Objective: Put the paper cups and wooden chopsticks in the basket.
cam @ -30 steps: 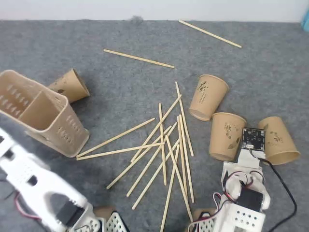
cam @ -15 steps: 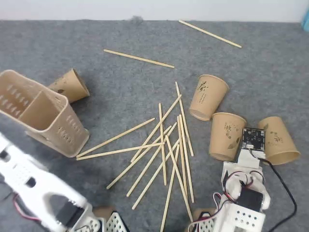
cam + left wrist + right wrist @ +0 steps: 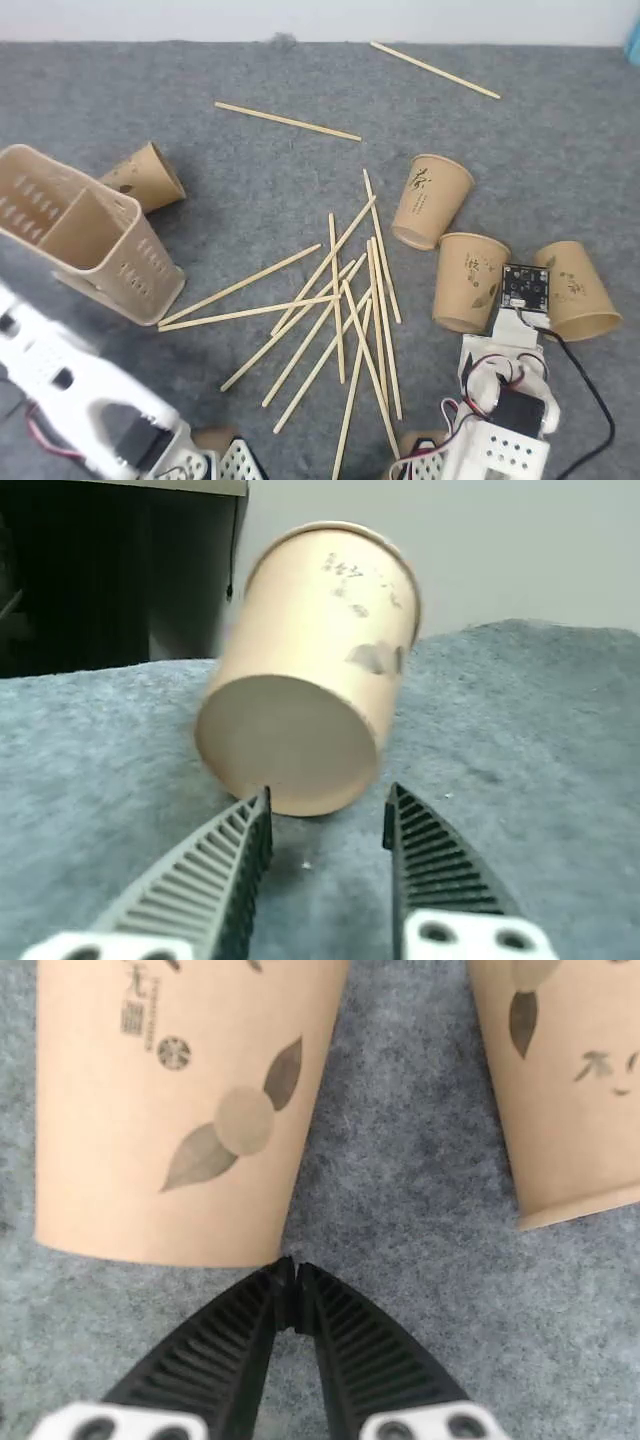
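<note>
Left pincer (image 3: 327, 798) spread before a tipped paper cup (image 3: 300, 710), right pincer (image 3: 296, 1265) closed on nothing, I judge nothing done: all cups (image 3: 430, 200) and chopsticks (image 3: 337, 300) lie outside the basket (image 3: 140, 270).

Grey felt mat (image 3: 250, 190), pale wall (image 3: 300, 20) behind, dark recess (image 3: 110, 570) beside wall

Surface (image 3: 250, 70): grey cloth, felt-like, fuzzy, matt.
Cups (image 3: 430, 200): tan paper, matt, smooth walls with dark print.
Chopsticks (image 3: 288, 121): pale bare wood, smooth, no gloss.
Basket (image 3: 150, 268): beige plastic, slotted walls, faint sheen.
Fingers (image 3: 225, 870): black plastic, ribbed inner faces, matt.
Arm shells (image 3: 95, 390): white plastic, smooth, slightly glossy.
</note>
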{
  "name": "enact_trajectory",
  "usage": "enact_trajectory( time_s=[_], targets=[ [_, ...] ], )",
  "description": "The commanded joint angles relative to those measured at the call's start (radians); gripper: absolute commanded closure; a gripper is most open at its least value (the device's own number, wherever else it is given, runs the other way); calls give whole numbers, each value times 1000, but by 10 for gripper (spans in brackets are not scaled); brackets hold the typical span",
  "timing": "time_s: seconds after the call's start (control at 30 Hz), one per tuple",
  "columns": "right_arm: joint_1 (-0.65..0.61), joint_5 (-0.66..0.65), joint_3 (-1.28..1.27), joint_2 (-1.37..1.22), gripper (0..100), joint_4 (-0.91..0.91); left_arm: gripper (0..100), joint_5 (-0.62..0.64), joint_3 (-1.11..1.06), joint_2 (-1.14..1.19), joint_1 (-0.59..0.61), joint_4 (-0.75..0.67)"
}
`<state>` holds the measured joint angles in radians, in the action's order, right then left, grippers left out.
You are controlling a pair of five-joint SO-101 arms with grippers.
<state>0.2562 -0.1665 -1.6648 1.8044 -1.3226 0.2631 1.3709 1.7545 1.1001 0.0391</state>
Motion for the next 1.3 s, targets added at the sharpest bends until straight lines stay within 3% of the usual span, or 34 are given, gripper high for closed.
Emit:
enact_trajectory(
  time_s=[0.0, 0.13, 0.53, 0.67, 1.1, 1.27],
  targets=[
    [10, -12, -17, 13, 991, 12, 860, 60, 64, -89, -29, -25],
    [10, -12, -17, 13, 991, 12, 915, 75, 62, -126, -28, -25],
    [10, -12, -17, 13, 991, 12, 922, 75, 68, -143, -31, -26],
    [10, -12, -17, 13, 991, 12, 991, 75, 61, -183, -31, -26],
    [10, -12, -17, 13, 991, 12, 986, 127, -90, -313, -9, -57],
    [10, -12, -17, 13, 991, 12, 986, 324, -1, -325, 150, -44]
  ],
)
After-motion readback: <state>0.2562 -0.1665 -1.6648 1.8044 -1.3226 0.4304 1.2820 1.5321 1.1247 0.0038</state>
